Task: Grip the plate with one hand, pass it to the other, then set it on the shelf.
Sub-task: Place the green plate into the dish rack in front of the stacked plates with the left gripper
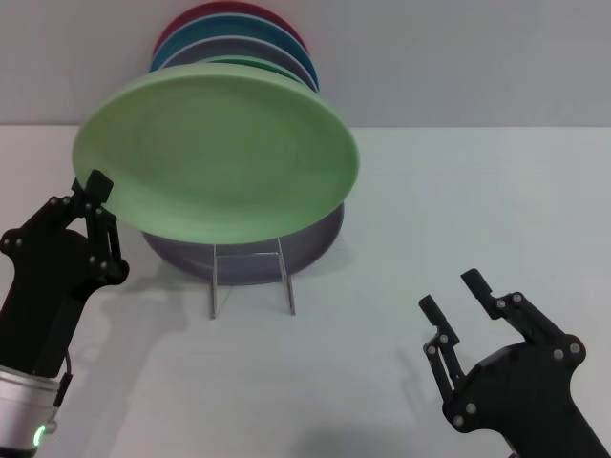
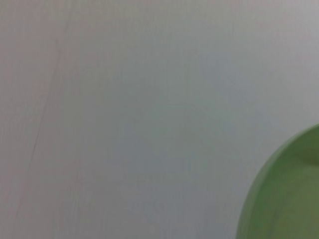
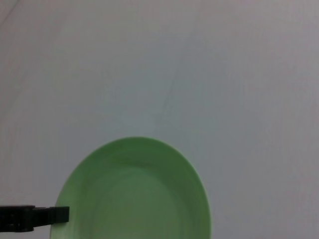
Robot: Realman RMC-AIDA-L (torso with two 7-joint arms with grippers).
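Observation:
The light pastel-green plate hangs tilted above the table, in front of the shelf. My left gripper is shut on its left rim, one finger lying over the edge. The plate's edge fills a corner of the left wrist view. In the right wrist view the plate shows with a left finger on its rim. My right gripper stands open at the lower right, apart from the plate, with nothing between its fingers. The shelf is a thin wire rack behind and below the plate.
Several other plates stand in the wire rack behind the held one: lilac in front, then dark green, blue and dark red. A pale wall rises behind the white table.

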